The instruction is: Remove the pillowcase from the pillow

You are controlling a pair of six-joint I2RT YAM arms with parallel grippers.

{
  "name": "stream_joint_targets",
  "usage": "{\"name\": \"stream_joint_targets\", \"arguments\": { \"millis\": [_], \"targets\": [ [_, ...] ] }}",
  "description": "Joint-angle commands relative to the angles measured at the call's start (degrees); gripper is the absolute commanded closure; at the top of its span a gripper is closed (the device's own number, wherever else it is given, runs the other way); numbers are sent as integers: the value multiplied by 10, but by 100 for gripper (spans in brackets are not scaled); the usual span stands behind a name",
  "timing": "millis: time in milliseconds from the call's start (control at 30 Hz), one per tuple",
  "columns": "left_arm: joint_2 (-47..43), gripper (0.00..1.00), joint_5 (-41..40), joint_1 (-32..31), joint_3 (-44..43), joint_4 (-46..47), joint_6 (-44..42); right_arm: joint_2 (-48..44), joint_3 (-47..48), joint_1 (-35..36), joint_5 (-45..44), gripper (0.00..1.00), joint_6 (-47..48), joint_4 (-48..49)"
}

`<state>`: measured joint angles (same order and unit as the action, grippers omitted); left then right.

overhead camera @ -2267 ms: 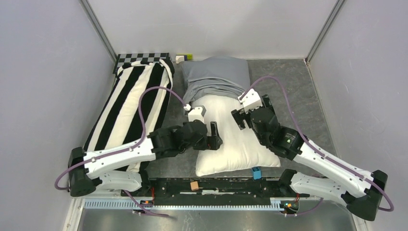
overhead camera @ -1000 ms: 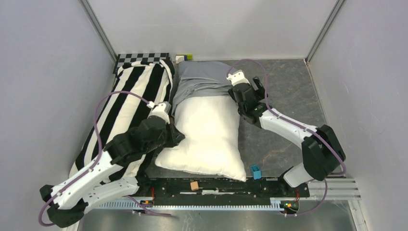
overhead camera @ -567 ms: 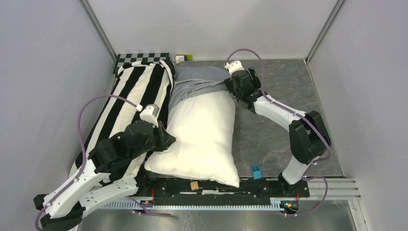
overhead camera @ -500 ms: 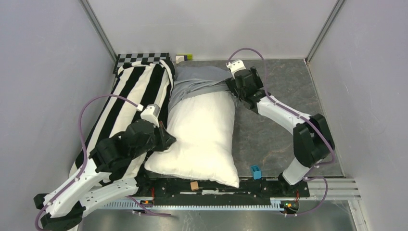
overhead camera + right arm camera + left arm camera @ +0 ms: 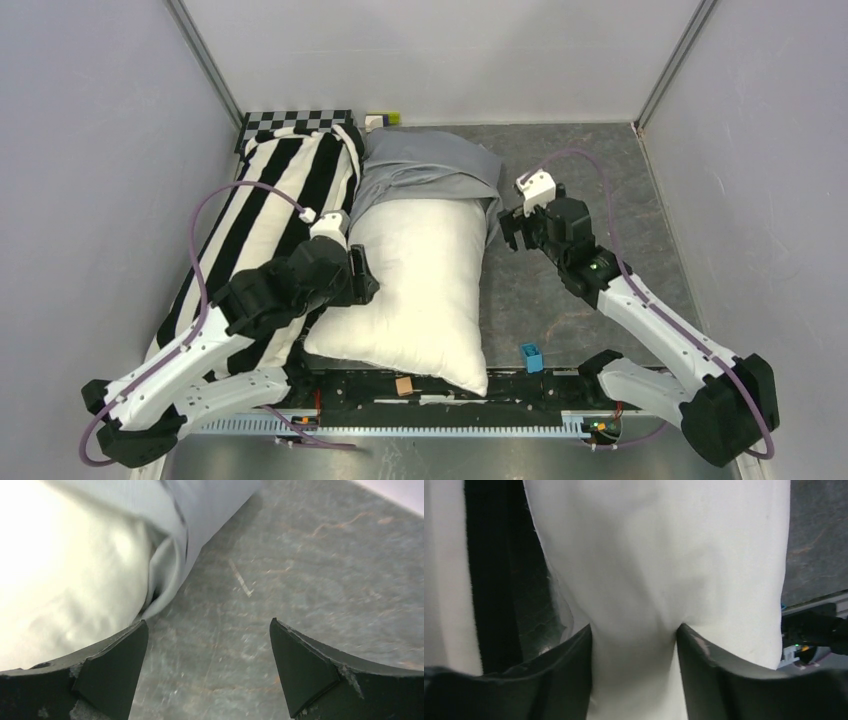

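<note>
My left gripper (image 5: 634, 630) is opening at a fold of the pillow (image 5: 425, 280), which lies mid-table with only its far end inside the pillowcase (image 5: 430, 165). I'd clamp that fold firmly while the right gripper (image 5: 208, 622), jaws spread and empty, bites the cover's open edge and drags it toward the far side. The top camera gives the layout, and the right wrist view shows that edge resting on the table (image 5: 300, 555) just beside one of its fingers.

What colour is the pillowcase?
Plain light blue-grey; the pillowcase shows best in the top external view.
</note>
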<state>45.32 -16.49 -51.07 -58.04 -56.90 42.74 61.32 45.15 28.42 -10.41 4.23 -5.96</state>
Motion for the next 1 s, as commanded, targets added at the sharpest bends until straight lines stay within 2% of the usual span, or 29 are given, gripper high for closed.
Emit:
{"name": "stream_joint_targets", "arguments": {
  "millis": [0, 100, 267, 333, 400, 433, 533, 700, 833, 967],
  "targets": [
    [23, 28, -69, 4, -74, -32, -24, -49, -75, -2, 65, 2, -35, 37],
    [55, 20, -78, 3, -126, -70, -38, -66, -101, -2, 65, 2, -36, 46],
    [143, 19, -115, -5, -245, -123, -73, -84, -126, -2, 65, 2, -41, 67],
    [171, 17, -114, -24, -271, -108, -82, -93, -144, -2, 78, 2, -65, 94],
    [200, 4, -124, -60, -286, -83, -79, -100, -164, -2, 89, 2, -72, 123],
    [219, 1, -146, -76, -295, -76, -70, -100, -171, -2, 91, 2, -74, 135],
    [280, 0, -199, -119, -321, -73, -46, -103, -193, -2, 87, 2, -82, 169],
    [377, 0, -200, -134, -339, -47, -49, -107, -206, -2, 81, 2, -81, 186],
    [443, 0, -220, -128, -326, -6, -85, -117, -221, -2, 79, 2, -79, 203],
    [501, 0, -131, -71, -286, 36, -88, -113, -250, -2, 90, 2, -90, 244]
  ]
}}
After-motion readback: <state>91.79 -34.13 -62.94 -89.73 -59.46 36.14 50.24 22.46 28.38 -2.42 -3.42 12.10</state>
